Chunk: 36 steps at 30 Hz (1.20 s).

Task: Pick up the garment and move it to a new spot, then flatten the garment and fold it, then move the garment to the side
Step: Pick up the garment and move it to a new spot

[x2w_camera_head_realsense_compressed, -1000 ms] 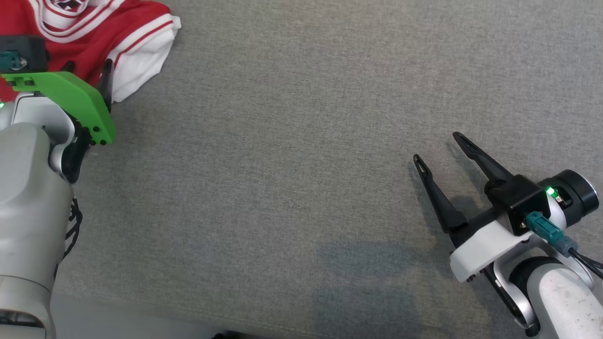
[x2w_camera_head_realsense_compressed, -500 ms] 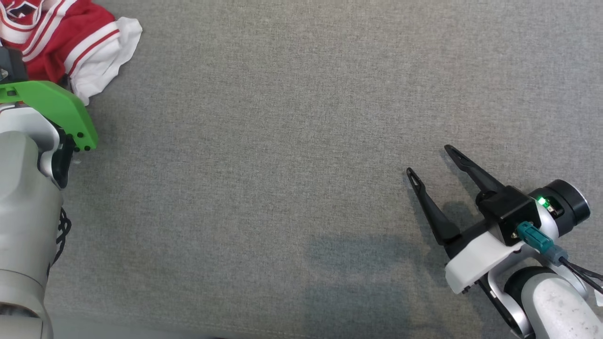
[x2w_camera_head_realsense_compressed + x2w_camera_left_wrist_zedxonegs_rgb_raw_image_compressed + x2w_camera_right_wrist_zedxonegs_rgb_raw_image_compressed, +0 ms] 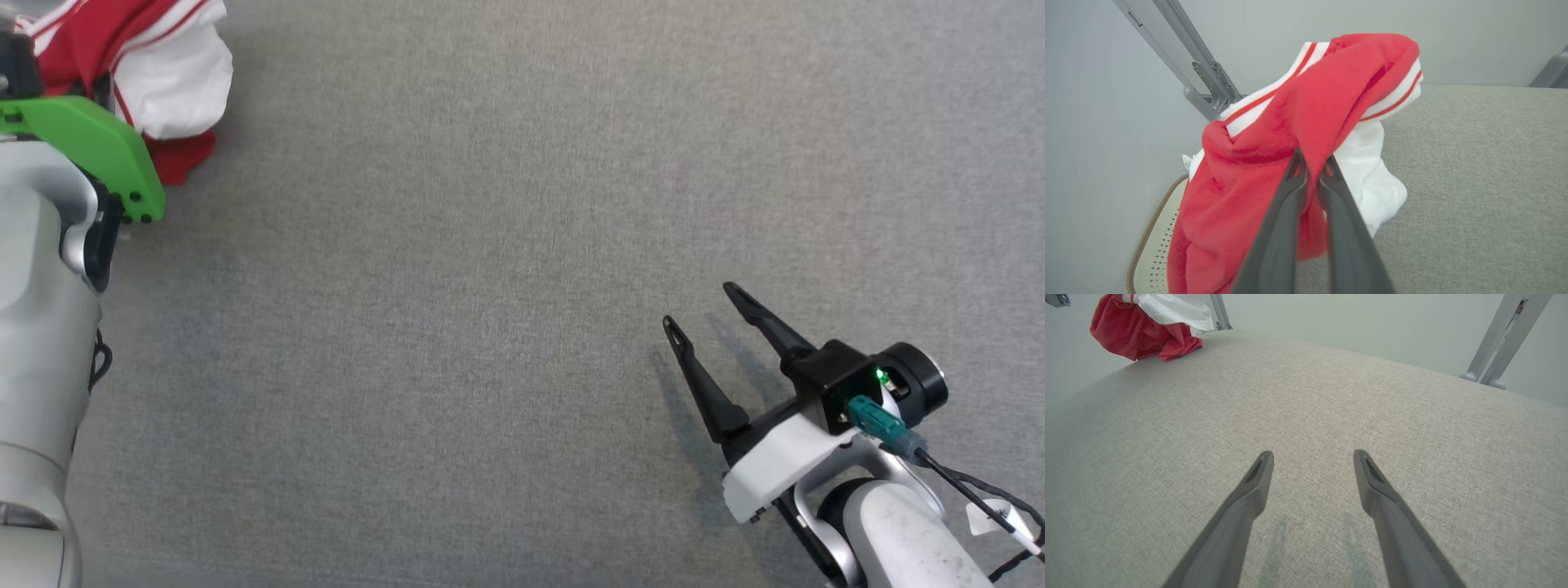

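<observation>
Grey woven fabric (image 3: pixel 490 286) covers the whole work surface, with a pale wall behind it. The left gripper (image 3: pixel 1312 157) is clenched on a fold of the red-and-white garment (image 3: pixel 1241 183), its two fingers nearly together with red cloth pinched between them. The rest of the garment bunches beyond the fingertips and hangs to either side of them, red on one side and white on the other. Its lowest end seems to just touch the surface's corner. Well apart from it, the right gripper (image 3: pixel 699 304) hovers over bare fabric, spread wide and empty.

This looks like the first step: the grasp is made and the lift has begun. Next, the left arm needs to raise the trailing cloth clear and carry it toward the open middle.

A second ago the left fingers stood apart beside a garment lying flatter; now they are shut and the cloth is gathered up. The head camera has shifted as well.
</observation>
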Available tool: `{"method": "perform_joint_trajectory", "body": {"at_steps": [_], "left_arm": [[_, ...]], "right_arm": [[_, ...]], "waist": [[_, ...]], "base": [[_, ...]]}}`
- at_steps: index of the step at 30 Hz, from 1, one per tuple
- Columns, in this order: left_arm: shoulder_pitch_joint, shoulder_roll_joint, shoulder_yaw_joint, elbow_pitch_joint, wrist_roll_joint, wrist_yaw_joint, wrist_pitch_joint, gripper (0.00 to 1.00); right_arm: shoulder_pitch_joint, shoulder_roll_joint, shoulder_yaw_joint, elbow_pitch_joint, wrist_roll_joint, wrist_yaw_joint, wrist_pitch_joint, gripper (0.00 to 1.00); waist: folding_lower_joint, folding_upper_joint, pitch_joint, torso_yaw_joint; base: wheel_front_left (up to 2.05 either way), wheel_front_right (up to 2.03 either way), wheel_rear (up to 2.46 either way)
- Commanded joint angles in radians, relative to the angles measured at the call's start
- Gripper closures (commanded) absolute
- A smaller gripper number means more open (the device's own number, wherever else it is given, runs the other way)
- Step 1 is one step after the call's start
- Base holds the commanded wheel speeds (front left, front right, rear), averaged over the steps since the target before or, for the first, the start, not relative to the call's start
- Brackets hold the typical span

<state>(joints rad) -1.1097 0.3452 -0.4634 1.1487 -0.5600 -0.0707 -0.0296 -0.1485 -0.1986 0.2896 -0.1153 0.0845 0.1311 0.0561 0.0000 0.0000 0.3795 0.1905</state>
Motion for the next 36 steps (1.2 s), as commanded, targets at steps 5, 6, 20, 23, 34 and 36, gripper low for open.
{"method": "perform_joint_trajectory", "body": {"at_steps": [5,6,20,23,34,36], "left_arm": [[-0.055,-0.019,-0.054,-0.064,0.050,-0.006,-0.018,1.00],[-0.055,-0.028,-0.068,-0.073,0.059,-0.009,-0.013,1.00],[-0.077,-0.195,-0.197,-0.280,0.087,-0.041,0.074,1.00],[-0.062,-0.231,-0.207,-0.349,0.067,-0.045,0.069,1.00],[0.037,-0.285,-0.268,-0.562,-0.074,-0.058,0.082,1.00],[0.071,-0.287,-0.269,-0.582,-0.125,-0.058,0.100,1.00]], "right_arm": [[0.020,0.055,-0.014,0.070,0.019,-0.001,-0.056,0.00],[0.027,0.065,-0.016,0.083,0.020,-0.001,-0.065,0.00],[0.080,0.134,-0.049,0.172,0.029,-0.001,-0.131,0.00],[0.076,0.138,-0.051,0.172,0.029,-0.001,-0.136,0.00],[0.035,0.146,-0.064,0.182,0.036,-0.001,-0.164,0.00],[0.029,0.147,-0.067,0.187,0.037,-0.001,-0.169,0.00]], "waist": [[0.0000,0.0000,-0.177,-0.034],[0.0000,0.0000,-0.198,-0.039],[0.0000,0.0000,-0.322,-0.174],[0.0000,0.0000,-0.316,-0.211],[0.0000,0.0000,-0.243,-0.321],[0.0000,0.0000,-0.227,-0.336]], "base": [[0.00,0.00,0.00],[0.00,0.00,0.00],[0.00,0.00,0.00],[0.00,0.00,0.00],[0.00,0.00,0.00],[0.00,0.00,0.00]]}}
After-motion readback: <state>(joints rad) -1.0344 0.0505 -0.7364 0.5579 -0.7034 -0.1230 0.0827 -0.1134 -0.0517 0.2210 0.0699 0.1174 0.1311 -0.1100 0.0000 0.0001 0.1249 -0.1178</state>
